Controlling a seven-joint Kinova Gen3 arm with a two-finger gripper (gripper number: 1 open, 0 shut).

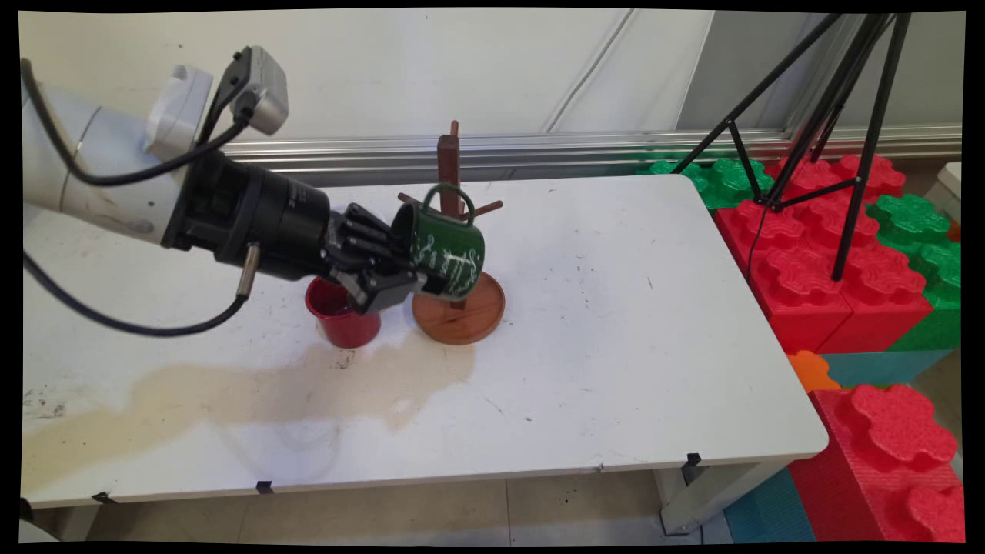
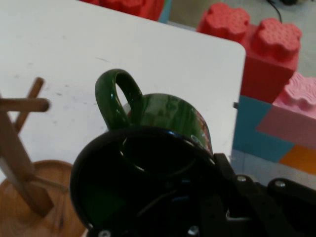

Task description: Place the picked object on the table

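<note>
Fingers [image 1: 385, 288]: black, closed narrowly on the rim of the mug, one on the outer wall, the other apparently inside the mouth; in the hand view the linkage rises at the lower right against the mug's dark opening.

Table [image 1: 616, 346]: white, scuffed, with a broad tan shadow across its near left part.

Blocks [image 1: 831, 261]: large red and green foam bricks stacked off the table's right side; more red, teal and orange ones lower right. In the hand view they show beyond the table corner as red, pink, teal and orange.

Tripod [image 1: 846, 138]: black legs standing on the blocks, upper right.

Gripper [image 1: 400, 281]: black, two fingers, on a white arm reaching in from the left, cables hanging below. Holds the mug clear of the table.

Rack [image 1: 459, 308]: brown wooden mug tree, round base on the table at centre, upright post with pegs. Just right of the gripper; the mug hangs in front of its post and above its base.

Mug [image 1: 450, 258]: green enamel, white lettering, tipped on its side, mouth toward the gripper, handle uppermost beside the post. Whether the handle touches a peg cannot be told.

Cup [image 1: 342, 315]: red, upright on the table, directly beneath the gripper, just left of the rack's base.
</note>
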